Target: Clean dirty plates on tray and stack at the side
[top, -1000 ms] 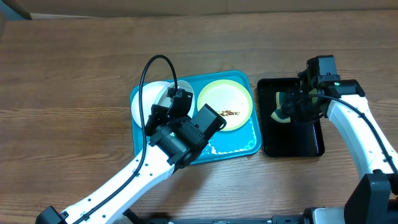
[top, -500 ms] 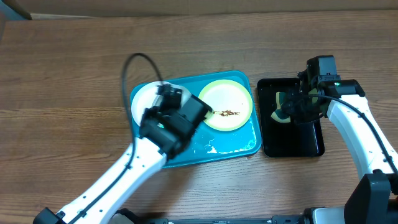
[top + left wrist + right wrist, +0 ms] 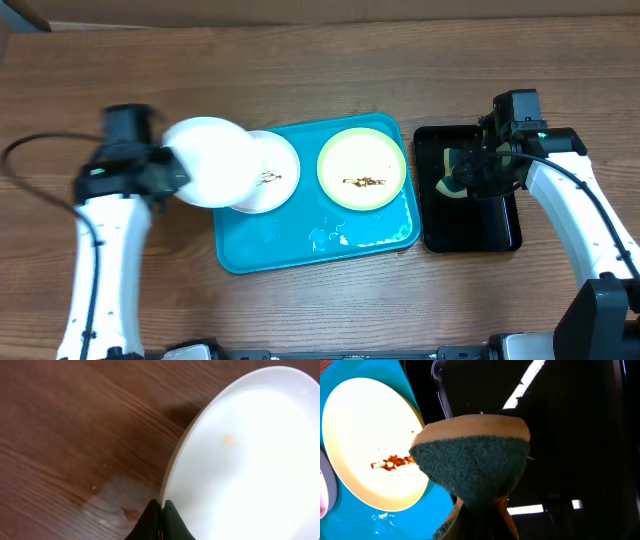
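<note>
Three to clean, none stacked yet. Left gripper (image 3: 160, 506) pinches shut on the rim of a round white plate (image 3: 208, 162), held over the left edge of the rectangular teal-blue plastic tray (image 3: 300, 252); we note one faint orange fleck on it. Second white plate (image 3: 280, 178) and green-rimmed cream plate (image 3: 362, 150) lie in the tray, both brown-smeared. Right gripper (image 3: 476, 168) clamps a folded green-and-yellow sponge (image 3: 475, 465) above the narrow black tray (image 3: 495, 230).

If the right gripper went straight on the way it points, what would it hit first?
Probably the floor of the black tray, just beyond the sponge the right gripper holds; depth is unclear.
</note>
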